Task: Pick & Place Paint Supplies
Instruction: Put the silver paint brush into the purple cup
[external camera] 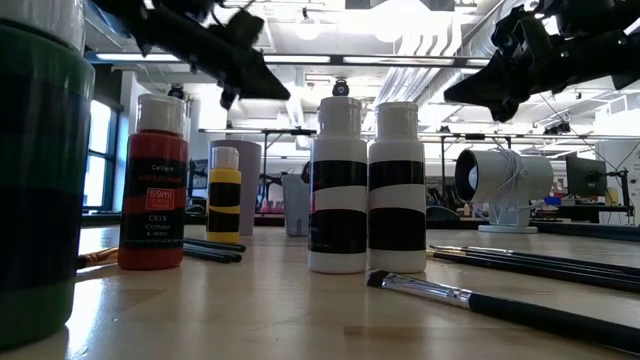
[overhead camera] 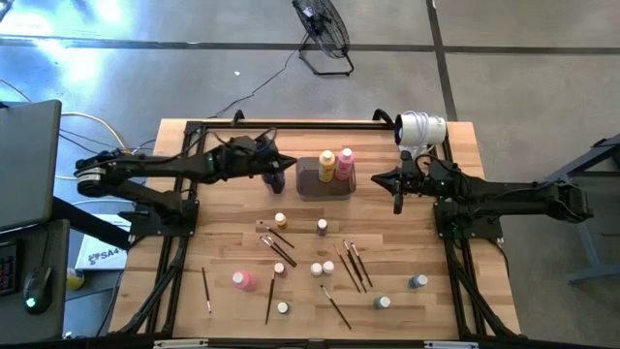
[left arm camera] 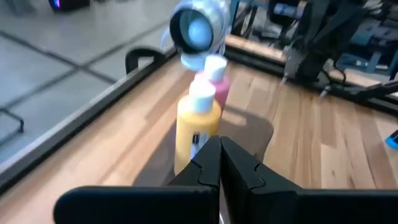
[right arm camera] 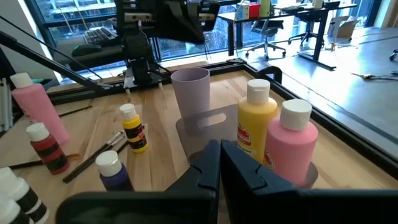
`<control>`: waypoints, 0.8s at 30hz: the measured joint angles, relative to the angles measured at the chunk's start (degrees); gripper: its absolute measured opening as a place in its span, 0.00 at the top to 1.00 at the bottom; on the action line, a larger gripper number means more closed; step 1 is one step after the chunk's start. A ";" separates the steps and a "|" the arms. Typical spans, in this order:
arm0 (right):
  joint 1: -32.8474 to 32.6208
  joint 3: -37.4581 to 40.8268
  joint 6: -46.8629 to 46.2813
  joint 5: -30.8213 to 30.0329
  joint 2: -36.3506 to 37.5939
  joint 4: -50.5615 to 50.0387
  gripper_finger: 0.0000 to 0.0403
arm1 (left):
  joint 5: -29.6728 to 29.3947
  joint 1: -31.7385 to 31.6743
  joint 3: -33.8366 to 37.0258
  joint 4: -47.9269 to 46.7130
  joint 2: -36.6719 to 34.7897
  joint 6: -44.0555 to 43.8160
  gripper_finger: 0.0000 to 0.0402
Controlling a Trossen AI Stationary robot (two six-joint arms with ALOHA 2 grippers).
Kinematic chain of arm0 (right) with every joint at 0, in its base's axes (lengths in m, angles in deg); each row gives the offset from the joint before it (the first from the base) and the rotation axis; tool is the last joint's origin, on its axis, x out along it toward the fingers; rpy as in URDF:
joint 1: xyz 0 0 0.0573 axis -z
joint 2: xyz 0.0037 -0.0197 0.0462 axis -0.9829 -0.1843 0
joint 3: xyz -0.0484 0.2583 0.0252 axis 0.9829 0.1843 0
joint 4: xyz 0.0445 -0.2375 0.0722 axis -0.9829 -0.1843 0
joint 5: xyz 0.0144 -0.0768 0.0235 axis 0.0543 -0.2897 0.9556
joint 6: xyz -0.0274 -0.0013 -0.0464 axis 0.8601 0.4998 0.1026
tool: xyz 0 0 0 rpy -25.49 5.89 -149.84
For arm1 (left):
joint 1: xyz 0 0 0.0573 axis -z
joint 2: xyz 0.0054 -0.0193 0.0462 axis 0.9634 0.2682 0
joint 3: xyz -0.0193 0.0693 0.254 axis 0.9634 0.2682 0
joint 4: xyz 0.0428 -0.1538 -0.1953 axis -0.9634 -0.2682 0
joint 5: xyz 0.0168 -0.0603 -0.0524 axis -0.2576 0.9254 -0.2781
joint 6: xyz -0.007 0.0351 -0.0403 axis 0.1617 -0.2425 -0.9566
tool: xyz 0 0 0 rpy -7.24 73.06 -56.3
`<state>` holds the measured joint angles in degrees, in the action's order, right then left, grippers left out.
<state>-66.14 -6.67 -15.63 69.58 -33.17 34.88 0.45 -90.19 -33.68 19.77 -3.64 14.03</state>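
A yellow bottle and a pink bottle stand upright in the dark grey tray at the table's far middle, next to a purple cup. My left gripper hovers shut just left of the tray, pointing at the yellow bottle. My right gripper hovers shut just right of the tray, close to the pink bottle. Another pink bottle, small white-capped bottles and thin brushes lie spread over the near half of the table.
A white cylindrical device stands at the table's far right corner. Black frame rails run along the table's edges. Bare wood shows between the tray and the scattered supplies.
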 joint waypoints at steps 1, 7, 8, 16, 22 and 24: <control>0.02 0.00 0.22 -0.01 0.00 0.00 0.99 | -0.02 0.00 -0.41 -0.32 0.91 -0.28 1.00; 0.00 0.00 0.31 -1.26 -0.01 -0.11 0.99 | -0.28 0.00 -3.98 -0.43 6.29 -0.20 1.00; 0.00 0.01 0.30 -1.57 0.01 -0.11 0.99 | -0.28 0.00 -4.64 -0.35 7.18 -0.21 1.00; 0.00 0.00 0.29 -1.53 0.01 -0.52 0.99 | -0.18 0.02 -9.26 -5.29 12.00 -0.20 1.00; 0.01 0.00 0.31 -1.51 0.01 -0.52 0.99 | -0.29 0.02 -11.87 -10.12 12.97 -0.20 1.00; 0.00 0.00 0.31 -1.50 0.00 -0.54 0.99 | -0.31 0.20 -12.16 -10.65 12.96 0.30 1.00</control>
<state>-66.14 -6.67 -15.32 68.08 -33.16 34.34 0.15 -89.99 -45.84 9.12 9.33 14.33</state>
